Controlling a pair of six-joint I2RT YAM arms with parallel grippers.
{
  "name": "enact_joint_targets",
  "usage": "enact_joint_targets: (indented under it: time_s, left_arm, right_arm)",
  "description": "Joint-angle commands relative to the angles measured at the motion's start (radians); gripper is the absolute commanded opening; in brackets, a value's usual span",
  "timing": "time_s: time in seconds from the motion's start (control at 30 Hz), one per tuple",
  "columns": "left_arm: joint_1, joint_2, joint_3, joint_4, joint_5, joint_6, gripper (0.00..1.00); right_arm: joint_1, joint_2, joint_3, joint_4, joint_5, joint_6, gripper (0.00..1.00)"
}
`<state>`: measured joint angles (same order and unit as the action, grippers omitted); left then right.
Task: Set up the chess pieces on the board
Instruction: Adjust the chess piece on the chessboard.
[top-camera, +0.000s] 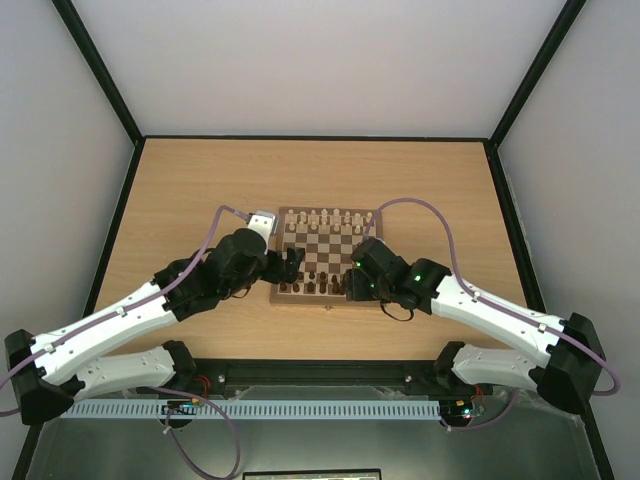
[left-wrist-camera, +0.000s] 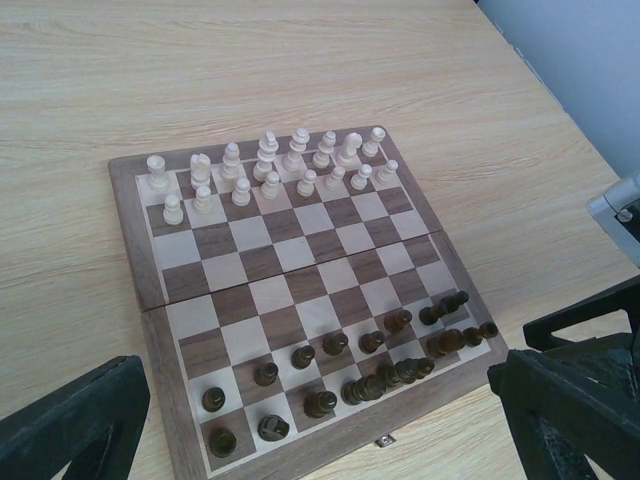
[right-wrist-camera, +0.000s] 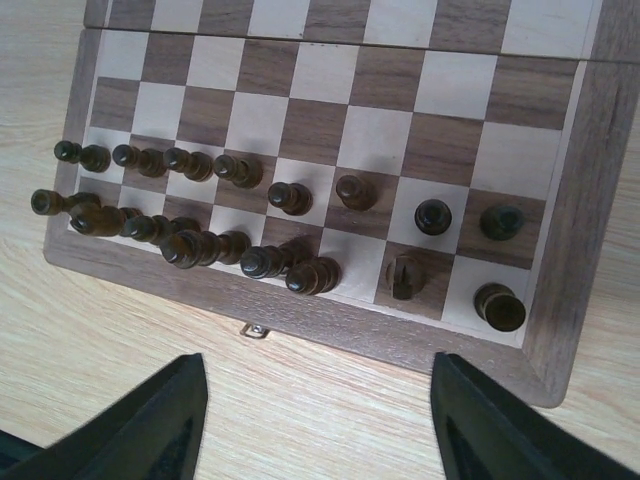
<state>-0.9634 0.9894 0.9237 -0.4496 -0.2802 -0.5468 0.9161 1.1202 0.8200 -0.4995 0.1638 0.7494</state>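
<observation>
The board (top-camera: 326, 250) lies mid-table, its brown border (right-wrist-camera: 420, 335) nearest the arms. The dark chess pieces (top-camera: 314, 285) fill its two near rows (left-wrist-camera: 370, 385). Along the back row (right-wrist-camera: 200, 245) they stand spread out, all of them upright. At one end a rook (right-wrist-camera: 500, 307) and a knight (right-wrist-camera: 405, 275) each have their own square. My left gripper (top-camera: 290, 266) hangs open by the board's near-left corner (left-wrist-camera: 318, 425). My right gripper (top-camera: 352, 284) is over the tabletop just off the near border (right-wrist-camera: 318, 400), fingers (right-wrist-camera: 170, 420) wide apart, nothing between them.
Pale cream pieces (left-wrist-camera: 270, 165) stand in two rows on the board's far side (top-camera: 330, 218). A small metal clasp (right-wrist-camera: 256, 330) sits on the near border. Black frame rails (top-camera: 320, 138) edge the table, and both arms' cables loop over it.
</observation>
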Motion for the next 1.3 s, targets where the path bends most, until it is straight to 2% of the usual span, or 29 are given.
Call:
enact_joint_targets:
  time_s: [0.0,0.13,0.23,0.67,0.77,1.27]
  left_arm:
    - [0.006,-0.004,-0.022,0.043,-0.017,-0.01,0.99]
    - [0.008,0.003,-0.026,0.048,-0.017,-0.011,0.99]
    - [0.009,0.003,-0.028,0.049,-0.017,-0.014,0.99]
    - [0.01,-0.006,-0.034,0.056,-0.005,-0.014,0.99]
    - [0.011,-0.005,-0.033,0.055,-0.004,-0.012,0.99]
    - [0.012,-0.009,-0.031,0.056,0.008,-0.002,0.99]
  right_arm:
    - [-0.002,0.014,-0.017,-0.018,0.028,0.006,0.58]
    - [-0.001,0.05,-0.015,0.009,0.007,-0.005,0.47]
    - [-0.001,0.087,-0.007,0.026,0.0,-0.011,0.44]
    - [-0.003,0.198,0.008,0.076,-0.015,-0.015,0.42]
    - [-0.004,0.214,0.013,0.083,-0.012,-0.013,0.38]
    - [-0.024,0.27,0.029,0.107,-0.015,-0.025,0.32]
